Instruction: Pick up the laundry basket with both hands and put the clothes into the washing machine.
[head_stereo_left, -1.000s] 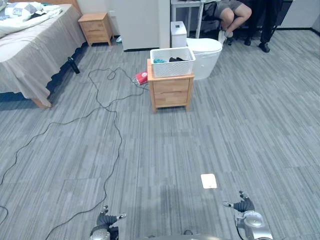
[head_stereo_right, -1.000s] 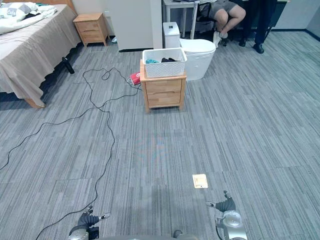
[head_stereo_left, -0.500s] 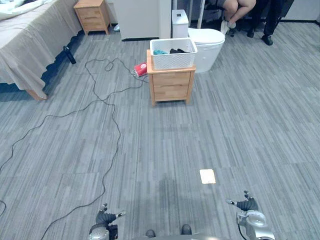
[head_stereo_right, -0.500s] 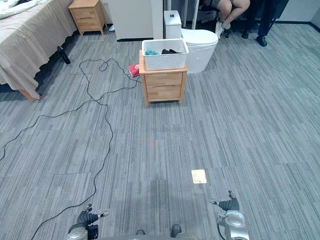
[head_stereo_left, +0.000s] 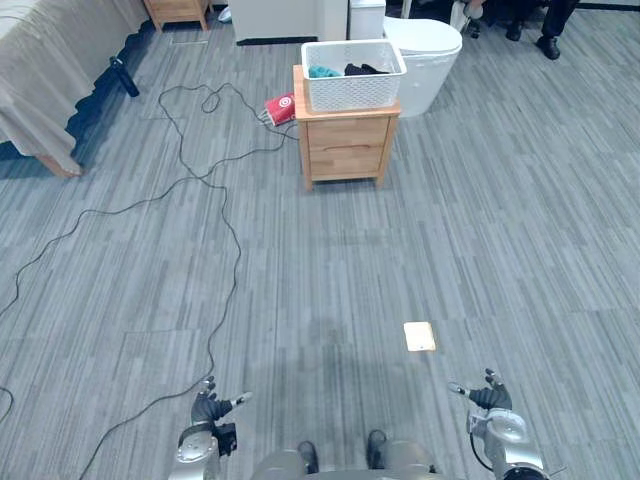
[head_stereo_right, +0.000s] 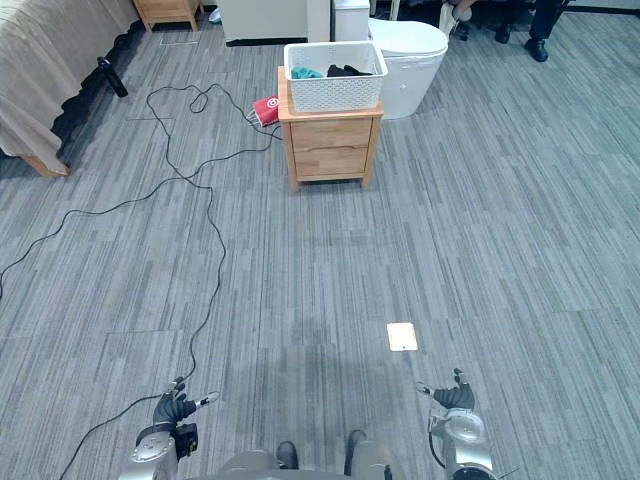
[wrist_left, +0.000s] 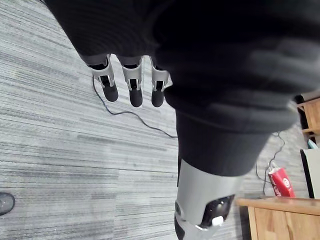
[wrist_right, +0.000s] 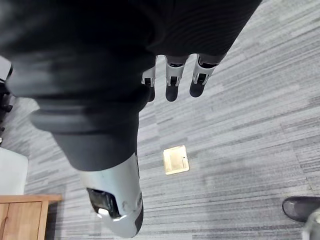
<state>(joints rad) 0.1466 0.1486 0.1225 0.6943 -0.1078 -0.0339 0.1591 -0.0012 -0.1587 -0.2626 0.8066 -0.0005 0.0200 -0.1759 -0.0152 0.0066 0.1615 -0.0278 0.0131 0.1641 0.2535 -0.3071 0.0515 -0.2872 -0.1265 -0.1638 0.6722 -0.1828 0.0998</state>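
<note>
Low at our left, the left hand (head_stereo_left: 207, 408) hangs with fingers loosely straight, holding nothing. Well ahead, about midway between both hands, the white laundry basket (head_stereo_left: 353, 90) of clothes (head_stereo_left: 322, 72) sits on a small wooden counter (head_stereo_left: 345, 155), its long side lying across our path (one short end for each hand). At our right, the right hand (head_stereo_left: 487, 398) hangs equally slack and empty.

Head stereo pair downward, wrist views facing floor (wrist_left: 45, 145)
</note>
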